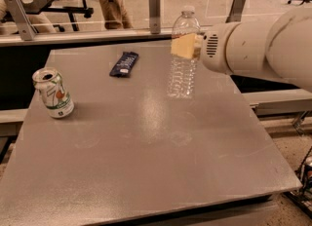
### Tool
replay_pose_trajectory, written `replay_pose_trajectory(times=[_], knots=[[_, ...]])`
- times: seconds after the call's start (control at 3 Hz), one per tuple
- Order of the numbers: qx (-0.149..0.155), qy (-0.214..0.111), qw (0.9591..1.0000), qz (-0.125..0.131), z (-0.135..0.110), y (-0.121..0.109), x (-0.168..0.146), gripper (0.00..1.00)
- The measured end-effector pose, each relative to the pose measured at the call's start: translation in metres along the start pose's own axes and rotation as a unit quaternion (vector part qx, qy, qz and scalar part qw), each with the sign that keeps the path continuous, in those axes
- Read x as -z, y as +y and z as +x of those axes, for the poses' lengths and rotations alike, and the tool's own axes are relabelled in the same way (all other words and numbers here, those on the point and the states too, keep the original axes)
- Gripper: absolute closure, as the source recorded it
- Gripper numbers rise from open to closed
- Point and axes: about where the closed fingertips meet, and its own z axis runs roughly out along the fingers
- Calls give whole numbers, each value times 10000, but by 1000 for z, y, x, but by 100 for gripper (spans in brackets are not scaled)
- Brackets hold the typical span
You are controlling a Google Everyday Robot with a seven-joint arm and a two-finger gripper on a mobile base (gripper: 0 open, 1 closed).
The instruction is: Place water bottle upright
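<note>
One water bottle (181, 76) is held over the table (146, 166), near the far edge and right of the middle. It is clear plastic with ribbed walls, a rounded shoulder and a white cap. Whatever label it carries sits behind the hand (184, 47), so none of its writing can be read. The hand is pinching the bottle just below the shoulder. One flat, pale yellow pad (182, 49) lies across the bottle's front, and the opposite finger is hidden behind the plastic. The hand comes off a thick, smooth white arm (253, 49) that reaches in from the right and has a round vented grille near the wrist. One soda can (53, 94) stands upright near the table's left edge, well apart from the bottle. It is white metal with a green band at the bottom and small red marks, and its top is open. Its lettering is too unclear to read. One dark blue snack wrapper (124, 64) lies flat at the far side between can and bottle, with white print too small to read. The table is a single grey slab with a matte, faintly scuffed surface.
</note>
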Motion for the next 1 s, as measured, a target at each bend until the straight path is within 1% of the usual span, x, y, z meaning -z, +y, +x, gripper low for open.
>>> replay_pose_trajectory(times=[0.33, 0.67, 1.0], knots=[[-188, 339, 9977, 555, 7, -12, -17, 100], [47, 605, 9951, 777, 8, -7, -16, 100], [880, 913, 9884, 830, -8, 11, -8, 100]])
